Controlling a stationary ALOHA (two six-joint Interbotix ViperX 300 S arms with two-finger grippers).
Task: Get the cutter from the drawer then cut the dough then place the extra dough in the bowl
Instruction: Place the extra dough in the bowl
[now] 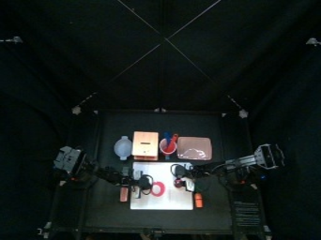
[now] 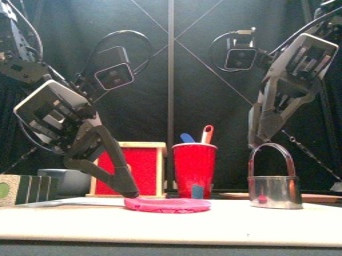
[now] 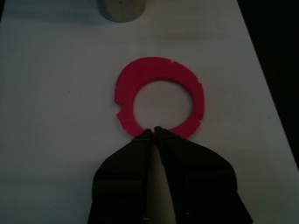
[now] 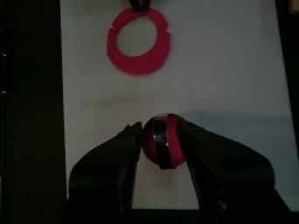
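Note:
A red dough ring [image 3: 158, 92] lies flat on the white cutting board [image 3: 59, 105]. My left gripper [image 3: 156, 130] is shut, its tips pinching the ring's near rim; in the front view the left gripper [image 2: 130, 191] touches the ring [image 2: 167, 204] at its left end. The round metal cutter [image 2: 274, 186] stands upright on the board's right side. A red piece of dough shows inside the cutter [image 4: 162, 142]. My right gripper [image 4: 163, 131] hangs open just above the cutter, one jaw on each side of it, clear of its handle.
Behind the board stand the wooden box with the red drawer front [image 2: 131, 168], the red cup with toy knives [image 2: 195, 168], the blue-grey bowl [image 2: 60, 182] at the back left and the pink tray [image 1: 193, 148] at the back right.

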